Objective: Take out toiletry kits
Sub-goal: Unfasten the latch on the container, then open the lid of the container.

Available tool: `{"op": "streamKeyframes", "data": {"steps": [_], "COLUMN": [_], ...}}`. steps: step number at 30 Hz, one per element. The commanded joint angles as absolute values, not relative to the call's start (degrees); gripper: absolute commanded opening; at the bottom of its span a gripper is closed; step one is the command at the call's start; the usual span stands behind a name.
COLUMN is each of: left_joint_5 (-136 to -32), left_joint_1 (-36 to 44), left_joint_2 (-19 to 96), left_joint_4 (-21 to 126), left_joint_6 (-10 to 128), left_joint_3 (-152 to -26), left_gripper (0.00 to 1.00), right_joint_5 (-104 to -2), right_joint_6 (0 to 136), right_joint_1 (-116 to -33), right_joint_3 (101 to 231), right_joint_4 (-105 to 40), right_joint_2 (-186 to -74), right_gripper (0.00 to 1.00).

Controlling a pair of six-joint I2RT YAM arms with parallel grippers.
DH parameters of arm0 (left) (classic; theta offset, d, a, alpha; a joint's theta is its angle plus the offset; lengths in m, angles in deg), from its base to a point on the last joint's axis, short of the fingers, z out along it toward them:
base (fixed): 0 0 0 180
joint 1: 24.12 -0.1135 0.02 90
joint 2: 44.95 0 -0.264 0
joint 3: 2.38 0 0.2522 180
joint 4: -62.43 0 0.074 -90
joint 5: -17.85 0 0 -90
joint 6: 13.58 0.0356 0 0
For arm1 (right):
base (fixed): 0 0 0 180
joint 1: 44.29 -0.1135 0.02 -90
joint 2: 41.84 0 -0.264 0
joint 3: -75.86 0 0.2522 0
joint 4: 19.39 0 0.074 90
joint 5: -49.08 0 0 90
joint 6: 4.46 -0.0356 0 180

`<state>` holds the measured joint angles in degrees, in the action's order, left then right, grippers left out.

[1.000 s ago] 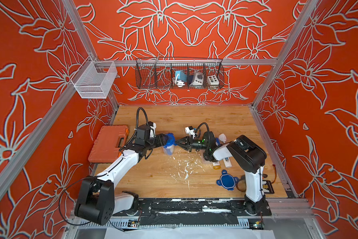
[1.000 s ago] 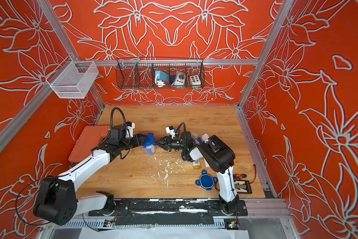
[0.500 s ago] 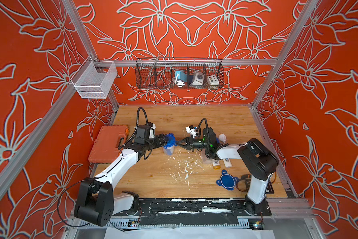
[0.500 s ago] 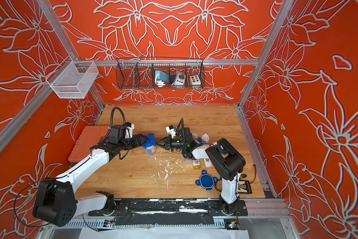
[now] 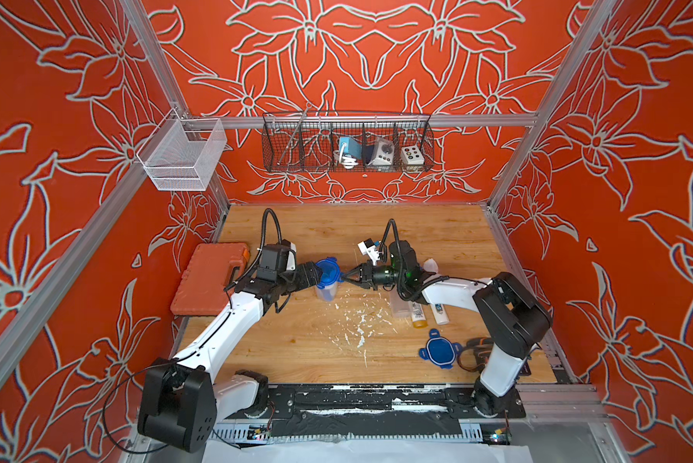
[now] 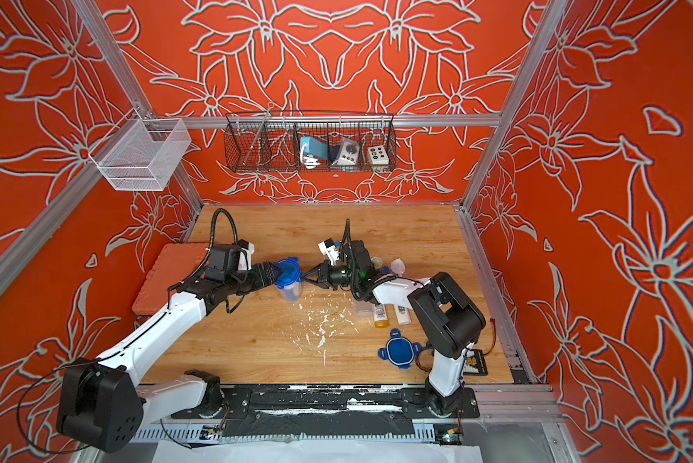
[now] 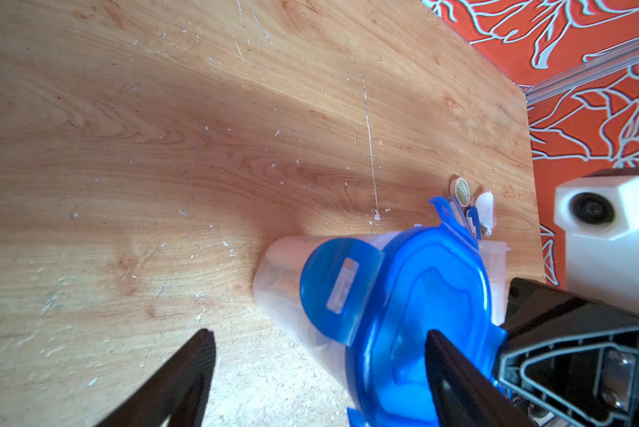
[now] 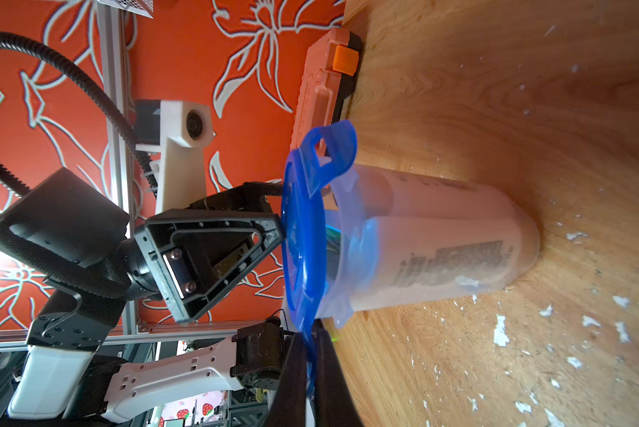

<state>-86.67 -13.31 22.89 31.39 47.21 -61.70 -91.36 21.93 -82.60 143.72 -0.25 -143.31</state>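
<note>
Table (image 5: 296,344): carries both tubs; by my reading one kit is out and one is left.
Left gripper (image 7: 318,369): jaws wide apart on either side of the standing tub, one finger clear of it.
Right gripper (image 8: 310,355): jaws pinched together on the edge of the blue lid (image 8: 303,240).
Standing tub (image 5: 325,289): upright at mid-table between the two grippers, lid on but apparently loosened; the second kit is inside, not yet unloaded.
Emptied tub (image 5: 400,308): lidless, just beside the right arm.
Loose lid (image 5: 437,353): flat on the table near the front.
First kit: a mini bottle (image 5: 417,316) lies beside the emptied tub, and a small round piece (image 7: 461,190) lies beyond it.
Hidden: the second kit shows only as blurred labelled shapes through the tub wall, so I cannot count its items. The right arm covers part of the first kit in both top views.
</note>
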Motion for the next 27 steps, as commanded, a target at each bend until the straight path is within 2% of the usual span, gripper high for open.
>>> {"op": "streamKeyframes", "data": {"steps": [1, 7, 14, 27], "left_joint_5": [-84.91, -84.89, -77.63, -79.94], "left_joint_1": [-13.65, -13.76, -13.94, -14.37], "left_joint_2": [23.23, 20.65, 19.25, 20.29], "left_joint_4": [29.83, 30.52, 27.58, 29.19], "left_joint_6": [47.05, 46.9, 45.98, 45.53], "left_joint_3": [-61.94, -61.13, -61.83, -63.1], "left_gripper": [0.83, 0.84, 0.9, 0.89], "right_joint_5": [-89.78, -90.55, -90.54, -90.02], "right_joint_6": [30.11, 35.69, 40.85, 40.14], "right_joint_1": [-83.03, -83.65, -85.01, -84.99], "right_joint_3": [147.04, 148.59, 150.11, 151.82], "right_joint_4": [-7.18, -11.74, -15.77, -16.2], "right_joint_2": [-140.68, -140.2, -139.31, -139.75], "right_gripper": [0.01, 0.01, 0.0, 0.0]}}
